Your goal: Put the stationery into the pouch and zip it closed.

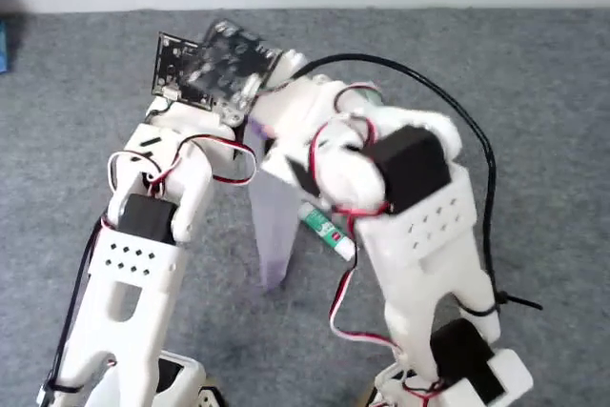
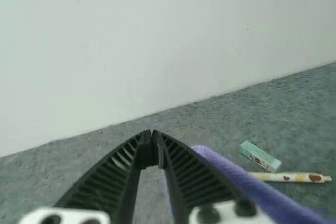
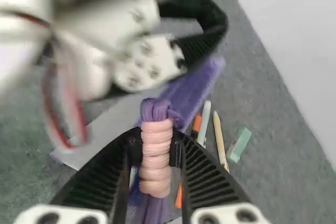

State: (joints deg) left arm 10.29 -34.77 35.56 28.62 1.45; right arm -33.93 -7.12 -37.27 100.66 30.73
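- Soft purple fabric pouch [image 1: 272, 226] held up by the right arm, over grey carpet-like mat [image 1: 534, 92].
- Left gripper [image 2: 153, 136]: ribbed black jaws closed tip-to-tip on nothing.
- Right gripper [image 3: 156, 136] pinches pouch's pink ribbed cylindrical tag [image 3: 155, 166].
- Mint rectangular eraser [image 2: 260, 156] and slim cream pencil [image 2: 291, 177] lie beside pouch.

Purple fabric pouch [image 1: 274, 216], rough grey felt table [image 1: 534, 92], smooth white plastic arms [image 1: 124, 274]

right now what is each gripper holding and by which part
The right gripper pinches the pink zipper pull. The left gripper is holding nothing.
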